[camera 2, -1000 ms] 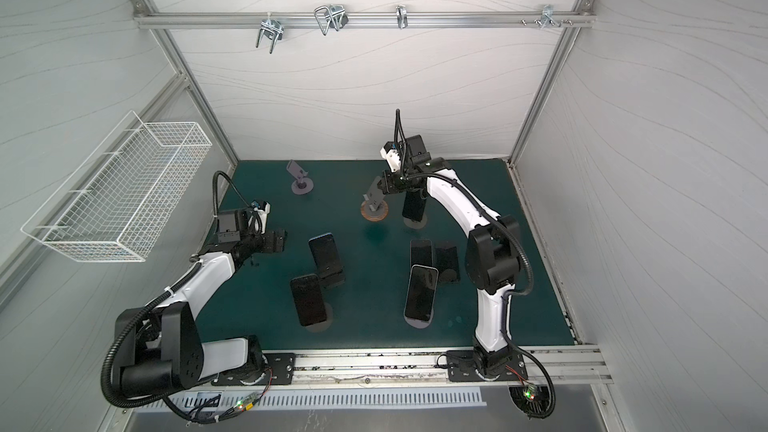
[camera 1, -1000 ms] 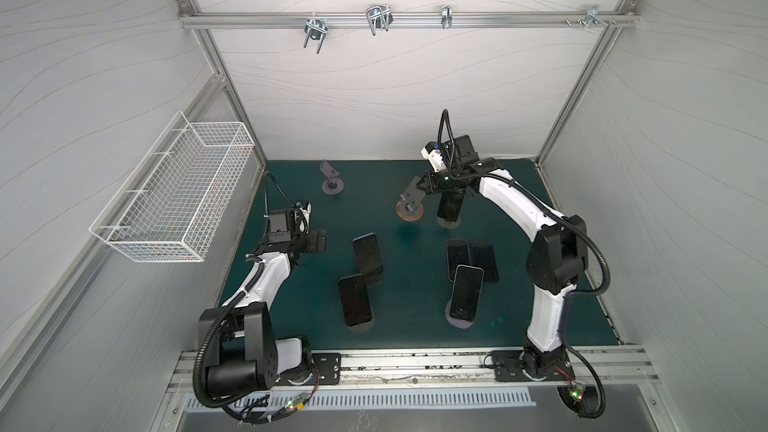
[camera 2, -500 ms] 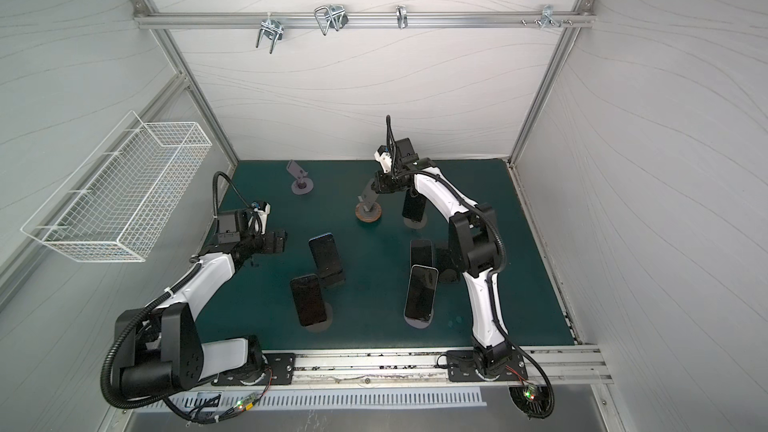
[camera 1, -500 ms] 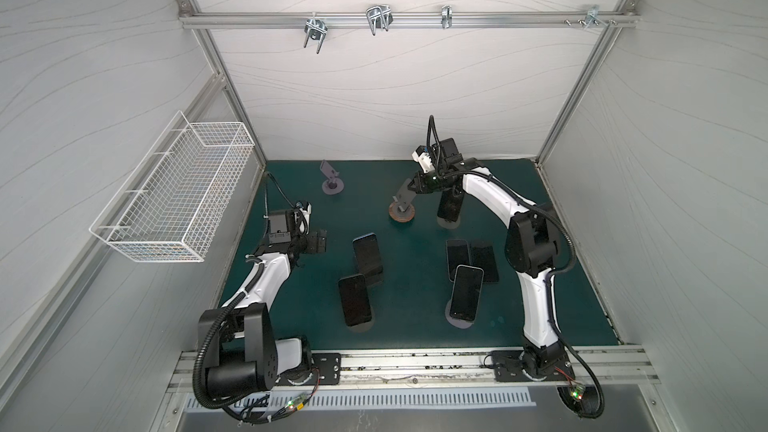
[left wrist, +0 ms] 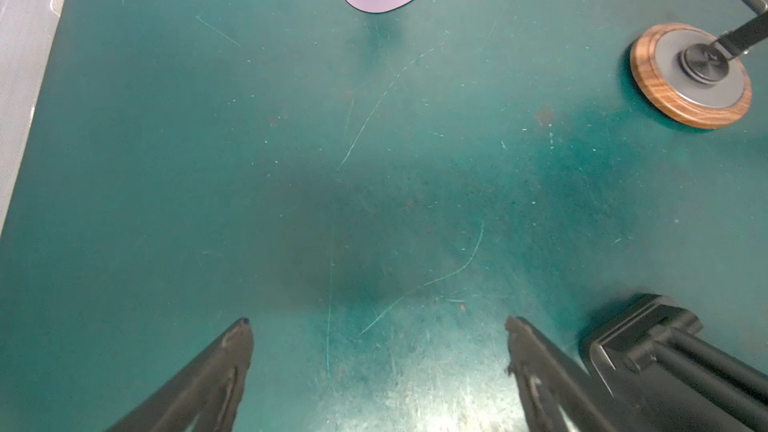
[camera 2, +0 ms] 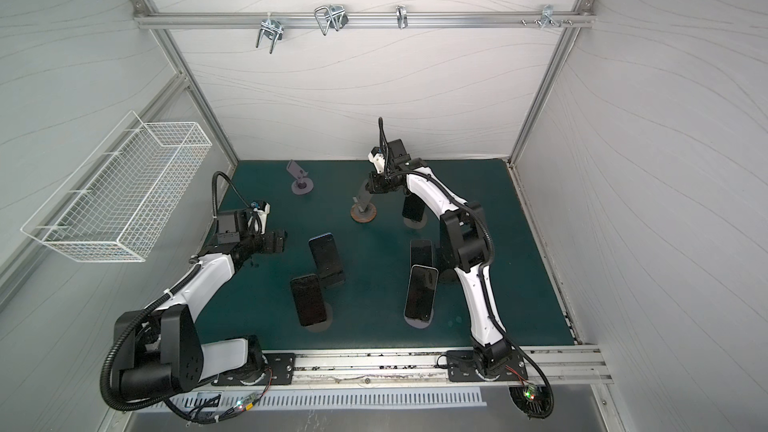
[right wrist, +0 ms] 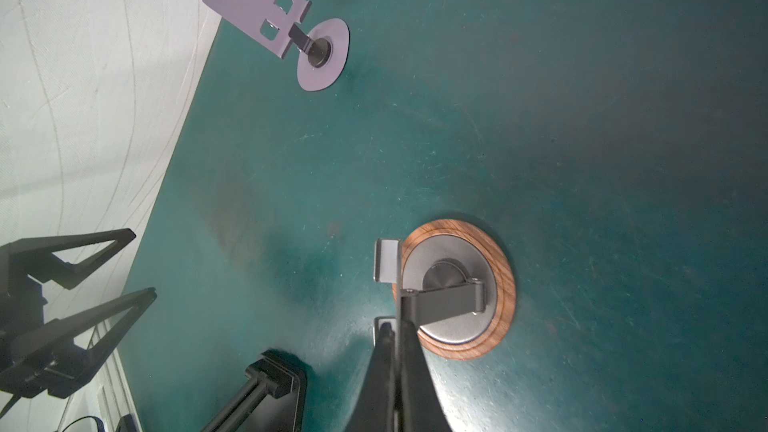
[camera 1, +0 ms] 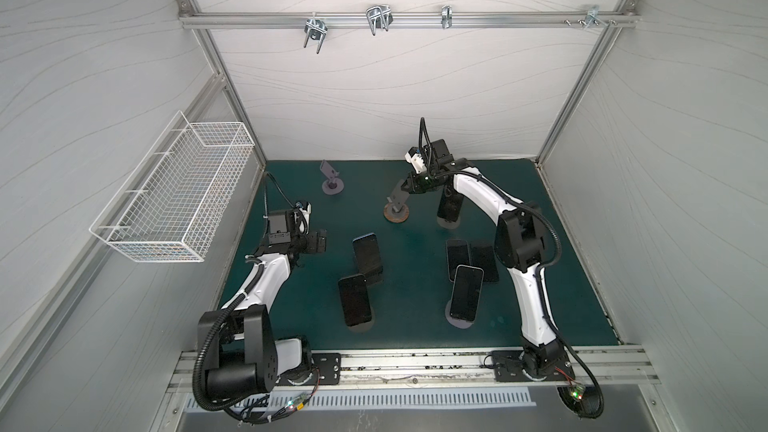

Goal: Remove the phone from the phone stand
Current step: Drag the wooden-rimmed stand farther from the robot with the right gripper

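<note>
My right gripper (camera 1: pixel 405 189) (camera 2: pixel 369 187) (right wrist: pixel 395 328) is shut on the thin upper plate of the empty wood-based phone stand (camera 1: pixel 397 214) (camera 2: pixel 363 214) (right wrist: pixel 505 284), at the back middle of the green mat. A dark phone (camera 1: pixel 449 205) leans on a stand just right of it, partly hidden by the right arm. Three more phones rest on stands: one on a black stand (camera 1: pixel 368 257), one in front of it (camera 1: pixel 354 299), one at front right (camera 1: pixel 466 297). My left gripper (camera 1: pixel 318 241) (camera 2: pixel 278 241) (left wrist: pixel 378 322) hovers open and empty at the left.
An empty purple stand (camera 1: pixel 331 178) (right wrist: pixel 320 51) stands at the back left. Two phones (camera 1: pixel 458 259) (camera 1: pixel 484 261) lie flat beside the right arm. The black stand's top (left wrist: pixel 648 338) is close beside my left fingers. A white wire basket (camera 1: pixel 178 193) hangs on the left wall.
My right gripper has shifted left, taking the wood-based stand with it, and the right arm's elbow has swung in. The left arm has not moved.
</note>
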Available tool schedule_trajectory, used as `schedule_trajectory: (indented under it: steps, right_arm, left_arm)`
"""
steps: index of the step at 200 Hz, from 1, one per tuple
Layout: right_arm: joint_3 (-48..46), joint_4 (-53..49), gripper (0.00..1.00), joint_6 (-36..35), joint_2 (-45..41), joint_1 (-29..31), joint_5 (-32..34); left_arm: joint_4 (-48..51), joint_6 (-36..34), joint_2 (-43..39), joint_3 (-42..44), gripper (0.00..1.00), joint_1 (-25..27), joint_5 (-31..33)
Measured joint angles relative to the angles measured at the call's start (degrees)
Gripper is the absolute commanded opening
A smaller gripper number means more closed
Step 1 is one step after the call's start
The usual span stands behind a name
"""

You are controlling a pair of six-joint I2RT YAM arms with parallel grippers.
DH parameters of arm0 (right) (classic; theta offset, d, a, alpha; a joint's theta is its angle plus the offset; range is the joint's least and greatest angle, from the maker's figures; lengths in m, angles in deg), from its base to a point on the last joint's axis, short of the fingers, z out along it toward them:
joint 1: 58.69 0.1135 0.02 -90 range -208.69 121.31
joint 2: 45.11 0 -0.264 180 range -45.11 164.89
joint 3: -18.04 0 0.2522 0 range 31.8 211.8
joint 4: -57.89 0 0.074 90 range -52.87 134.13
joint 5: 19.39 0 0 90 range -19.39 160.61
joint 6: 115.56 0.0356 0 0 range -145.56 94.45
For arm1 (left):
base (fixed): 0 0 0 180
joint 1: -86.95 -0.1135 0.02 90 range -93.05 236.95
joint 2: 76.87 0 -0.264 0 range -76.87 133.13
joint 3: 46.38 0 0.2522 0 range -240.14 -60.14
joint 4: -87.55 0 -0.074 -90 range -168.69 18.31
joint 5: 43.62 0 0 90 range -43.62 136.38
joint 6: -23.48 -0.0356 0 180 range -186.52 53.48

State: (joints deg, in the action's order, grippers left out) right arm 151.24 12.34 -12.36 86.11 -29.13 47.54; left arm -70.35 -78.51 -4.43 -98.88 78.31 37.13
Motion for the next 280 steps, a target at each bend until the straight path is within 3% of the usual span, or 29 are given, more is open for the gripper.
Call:
schedule_trajectory:
  steps: [98, 220, 280]
  right_arm:
    - [13.35, -3.65, 0.00, 0.04, 6.62, -0.66, 4.17]
    - [13.14, -9.11, 0.00, 2.45, 3.50, -20.28, 6.58]
    - [2.49, -10.73, 0.00, 1.40, -3.56, -28.83, 6.60]
  left_arm:
    - [-0.09, 0.00, -0.07, 0.00, 0.96, 0.00, -0.20]
    - [-0.15, -0.02, -0.11, 0.24, 0.96, 0.00, -0.22]
    - [-0.22, -0.02, -0.11, 0.26, 0.96, 0.00, -0.20]
